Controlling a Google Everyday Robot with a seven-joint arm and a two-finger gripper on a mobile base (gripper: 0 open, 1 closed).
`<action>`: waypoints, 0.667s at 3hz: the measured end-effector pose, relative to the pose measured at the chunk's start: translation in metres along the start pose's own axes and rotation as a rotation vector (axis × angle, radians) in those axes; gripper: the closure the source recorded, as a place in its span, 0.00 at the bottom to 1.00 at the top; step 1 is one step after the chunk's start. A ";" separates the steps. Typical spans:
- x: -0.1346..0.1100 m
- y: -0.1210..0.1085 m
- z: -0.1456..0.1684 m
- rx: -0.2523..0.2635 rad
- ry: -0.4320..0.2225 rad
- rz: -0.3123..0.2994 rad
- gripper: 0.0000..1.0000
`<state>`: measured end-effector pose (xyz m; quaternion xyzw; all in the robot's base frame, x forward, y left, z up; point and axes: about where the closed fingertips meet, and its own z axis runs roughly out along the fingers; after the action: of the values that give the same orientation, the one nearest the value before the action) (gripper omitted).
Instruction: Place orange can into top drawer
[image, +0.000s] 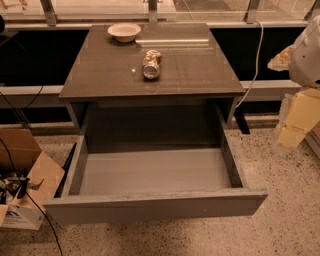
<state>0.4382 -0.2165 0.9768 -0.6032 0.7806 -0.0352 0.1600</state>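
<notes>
One relation decides the coming move: the orange can (151, 64) lies well apart from the gripper (294, 119), which hangs beyond the bench's right side as the camera sees it, higher than the bench top. What shows there is a pale, blurred shape under the white arm, so I take it for the gripper with some caution. I cannot tell whether its jaws stand wide or narrow. They hold no can, since the can is on the bench (200, 75).

The can lies on its side near the middle of the bench, a little toward the front edge, touching nothing else. Its long axis runs roughly from the bench's back edge to its front edge, silver round end facing the front, so its curved flanks face the bench's two sides.

Judging from that, the jaws would have to cross in over the bench's right side and close across the flanks, square to the axis. A nudge from the side may set the can rolling.

The bowl (124, 32) stands near the bench's back left corner, apart from the can. The top drawer (155, 207) is pulled out below the bench's front edge, its grey floor open from above, in line with the can's silver end. The grasp is not yet begun.
</notes>
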 end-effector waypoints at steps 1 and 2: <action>-0.001 0.000 -0.001 0.003 -0.002 0.002 0.00; -0.011 -0.007 0.001 0.010 -0.037 0.053 0.00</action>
<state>0.4474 -0.2080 0.9796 -0.5820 0.7931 -0.0235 0.1783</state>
